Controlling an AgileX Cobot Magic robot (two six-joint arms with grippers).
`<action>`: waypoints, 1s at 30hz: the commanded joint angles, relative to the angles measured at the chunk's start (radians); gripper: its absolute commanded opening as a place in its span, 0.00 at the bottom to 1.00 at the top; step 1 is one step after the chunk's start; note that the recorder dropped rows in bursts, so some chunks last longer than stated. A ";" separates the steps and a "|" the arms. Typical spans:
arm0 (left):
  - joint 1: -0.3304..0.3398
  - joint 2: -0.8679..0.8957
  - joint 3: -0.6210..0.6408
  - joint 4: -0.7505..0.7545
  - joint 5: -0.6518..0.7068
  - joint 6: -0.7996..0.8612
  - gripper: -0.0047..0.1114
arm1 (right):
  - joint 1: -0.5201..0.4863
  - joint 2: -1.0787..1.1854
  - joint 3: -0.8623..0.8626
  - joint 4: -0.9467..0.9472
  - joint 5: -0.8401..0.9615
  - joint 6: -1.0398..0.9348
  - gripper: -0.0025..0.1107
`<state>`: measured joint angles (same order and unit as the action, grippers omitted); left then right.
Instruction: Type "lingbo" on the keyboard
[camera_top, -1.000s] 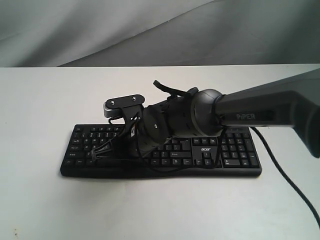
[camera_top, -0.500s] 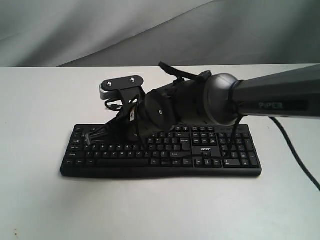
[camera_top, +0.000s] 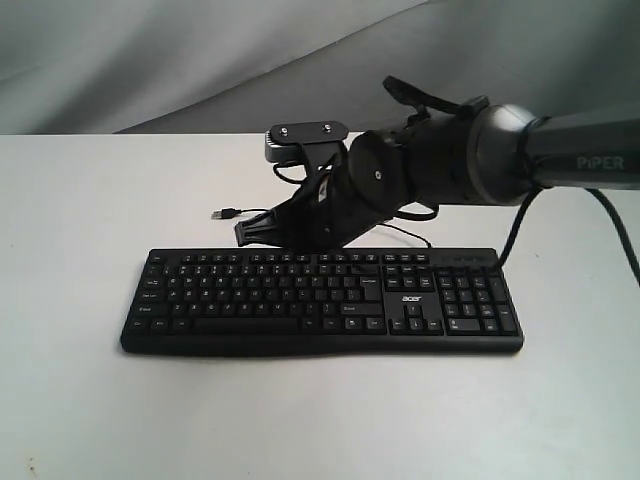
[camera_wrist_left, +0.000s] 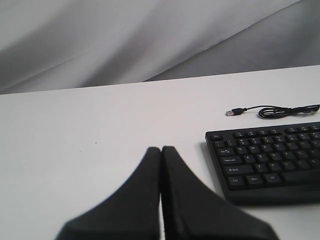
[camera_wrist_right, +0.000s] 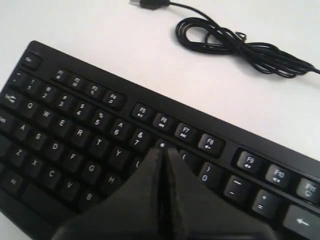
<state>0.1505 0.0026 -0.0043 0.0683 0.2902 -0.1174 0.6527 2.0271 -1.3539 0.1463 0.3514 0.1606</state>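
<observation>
**Right arm hanging over the keyboard's far rows, letter keys lying nearer**

On the white table (camera_top: 80, 400), the black keyboard (camera_top: 320, 300) is lying flat and square to the exterior camera. Its long axis is running left to right, with the number pad at the right end. Above its far edge, the right gripper (camera_top: 245, 233) is hovering clear of the keys, reaching in from the right and across the middle. Its jaws are pressing together with no gap showing and are holding nothing. In the right wrist view the closed tip (camera_wrist_right: 161, 152) is lining up with the number row near the 8 key, and the letter rows are spreading out on the camera's side of it. A next keystroke would likely mean dropping down and drawing in toward the near rows.

The left gripper (camera_wrist_left: 161, 150), likewise closed and empty, is pointing over bare table off the keyboard's left end. It is sitting well apart from the middle letters, so the right arm looks the nearer one for typing.

Beyond the keyboard, the thin USB cable (camera_top: 240, 213) is trailing unplugged across the table, and a grey backdrop (camera_top: 150, 60) is hanging behind.
</observation>
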 joint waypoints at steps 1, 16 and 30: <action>0.002 -0.003 0.004 -0.008 -0.005 -0.004 0.04 | -0.025 0.002 0.010 -0.012 0.009 0.005 0.02; 0.002 -0.003 0.004 -0.008 -0.005 -0.004 0.04 | -0.023 0.070 0.008 0.074 -0.006 -0.032 0.02; 0.002 -0.003 0.004 -0.008 -0.005 -0.004 0.04 | -0.023 0.074 0.008 0.130 -0.007 -0.100 0.02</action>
<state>0.1505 0.0026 -0.0043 0.0683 0.2902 -0.1174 0.6283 2.1029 -1.3468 0.2683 0.3551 0.0763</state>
